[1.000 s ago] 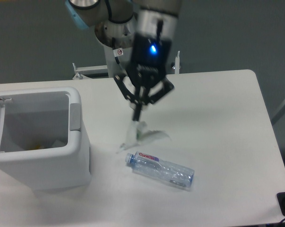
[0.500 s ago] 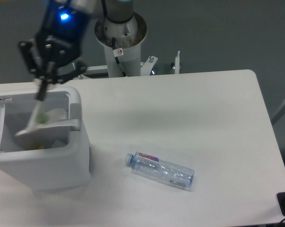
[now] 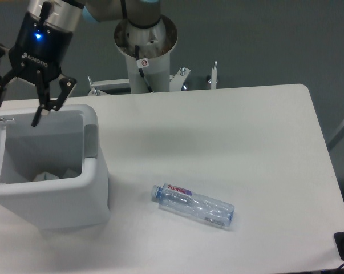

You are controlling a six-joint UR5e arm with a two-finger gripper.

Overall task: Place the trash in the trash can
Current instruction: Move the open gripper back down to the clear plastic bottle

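trash can [image 3: 75, 188] cut off left, napkin [image 3: 46, 176] half-hidden

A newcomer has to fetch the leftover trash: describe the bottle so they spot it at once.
Start at the big white trash can on the table's left side and look right, across the bare white tabletop. The bottle lies on its side nearer the front edge: crushed clear plastic, blue cap, red-lettered label, nothing else lying near it.
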